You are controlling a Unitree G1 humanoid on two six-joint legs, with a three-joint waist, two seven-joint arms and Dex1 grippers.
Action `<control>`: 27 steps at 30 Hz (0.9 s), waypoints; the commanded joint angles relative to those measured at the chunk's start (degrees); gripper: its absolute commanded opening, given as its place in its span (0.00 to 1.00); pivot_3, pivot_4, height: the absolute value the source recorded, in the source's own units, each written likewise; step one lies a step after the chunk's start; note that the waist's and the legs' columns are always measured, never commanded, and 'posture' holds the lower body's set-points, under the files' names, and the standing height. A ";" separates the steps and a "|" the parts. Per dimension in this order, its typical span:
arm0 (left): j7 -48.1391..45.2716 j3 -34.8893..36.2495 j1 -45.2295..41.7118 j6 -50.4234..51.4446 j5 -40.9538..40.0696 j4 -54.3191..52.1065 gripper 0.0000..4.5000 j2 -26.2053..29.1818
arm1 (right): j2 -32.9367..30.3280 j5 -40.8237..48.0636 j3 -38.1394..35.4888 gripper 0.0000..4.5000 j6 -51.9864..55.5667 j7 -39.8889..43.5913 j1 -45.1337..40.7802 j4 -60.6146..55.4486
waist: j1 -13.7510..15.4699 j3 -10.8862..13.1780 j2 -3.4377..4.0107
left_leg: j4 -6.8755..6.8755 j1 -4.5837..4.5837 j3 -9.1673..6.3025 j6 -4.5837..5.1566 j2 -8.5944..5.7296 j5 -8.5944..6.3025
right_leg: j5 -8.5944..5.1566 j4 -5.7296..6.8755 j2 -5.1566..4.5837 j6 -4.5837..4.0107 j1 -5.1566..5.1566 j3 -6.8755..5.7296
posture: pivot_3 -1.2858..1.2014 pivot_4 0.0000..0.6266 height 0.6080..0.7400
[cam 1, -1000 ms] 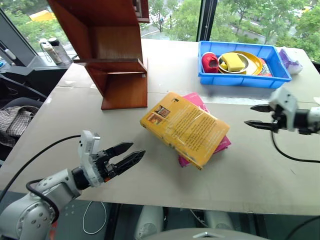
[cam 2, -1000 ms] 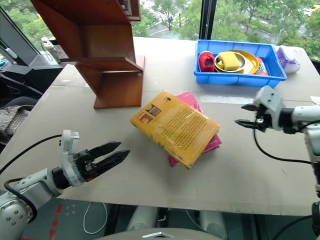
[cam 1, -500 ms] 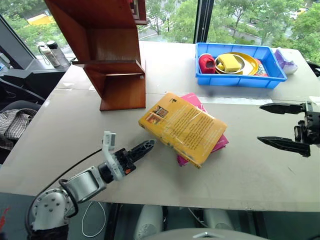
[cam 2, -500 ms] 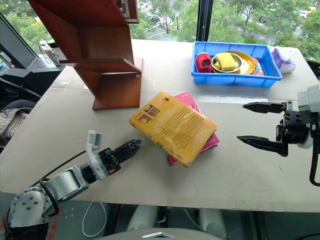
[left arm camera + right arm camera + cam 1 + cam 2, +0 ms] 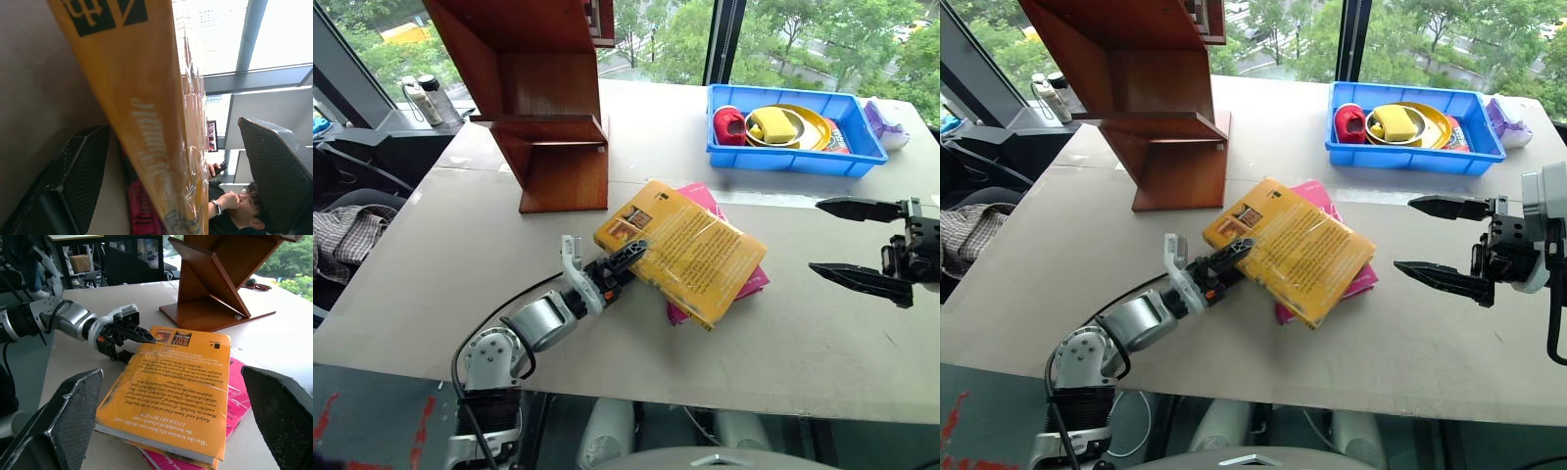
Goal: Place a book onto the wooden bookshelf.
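Book (image 5: 690,253) edge between left gripper (image 5: 625,262) fingers

pink book (image 5: 752,282) | blue tray (image 5: 795,159): yellow sponge (image 5: 770,121), red cup (image 5: 728,124)

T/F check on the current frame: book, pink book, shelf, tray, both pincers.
1. The book lies on the pink book. True.
2. The left pincer straddles the book's edge, one finger below the book and one finger above. True.
3. The right pincer is shut on the book. False: it is open, off to the side, touching nothing.
4. The book already stands in the shelf. False: it lies on the table.
5. The blue tray holds dishes. True.
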 commanded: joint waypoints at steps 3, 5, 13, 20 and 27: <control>-2.17 -2.13 0.34 2.59 1.86 0.50 0.47 -1.36 | -0.95 -1.53 2.21 1.00 -1.81 0.46 -2.84 1.20 | -0.07 0.00 0.00 | 0.00 0.00 -0.02 0.00 0.00 0.00 | 0.00 -0.01 0.03 0.00 0.00 -0.02 | 0.52 0.24 1.00; -2.30 -1.53 0.59 1.86 1.59 -0.16 0.32 -2.45 | -0.81 -1.08 3.19 1.00 -1.61 0.37 -4.16 1.23 | -0.03 0.00 0.00 | 0.00 -0.01 -0.05 0.00 0.00 0.00 | 0.00 -0.01 0.04 0.00 0.00 -0.05 | 0.52 0.24 1.00; -7.16 6.41 0.09 -0.11 2.04 -15.34 0.08 6.44 | 1.34 -1.39 4.70 1.00 -2.81 -0.76 -6.74 3.91 | -0.22 0.13 -0.21 | -0.02 -0.11 -0.18 -0.01 0.04 0.00 | -0.01 -0.04 0.02 -0.01 -0.06 -0.01 | 0.52 0.24 1.00; -23.36 3.25 -20.66 -2.26 19.12 -27.00 0.08 29.99 | 5.02 -1.63 2.74 1.00 -4.58 -4.26 -9.17 9.65 | 0.33 0.15 -0.18 | 0.00 -0.21 -0.33 -0.08 -0.02 0.04 | -0.01 -0.13 0.10 -0.03 -0.02 -0.29 | 0.52 0.24 1.00; -52.43 -16.27 -45.91 -37.74 66.86 -18.03 0.08 43.86 | 5.15 -2.48 -2.16 1.00 -7.63 -4.14 -8.28 15.71 | -0.02 0.10 -0.03 | -0.24 -0.28 0.27 -0.15 -0.26 0.07 | 0.15 -0.86 0.25 0.30 0.03 -0.09 | 0.52 0.24 1.00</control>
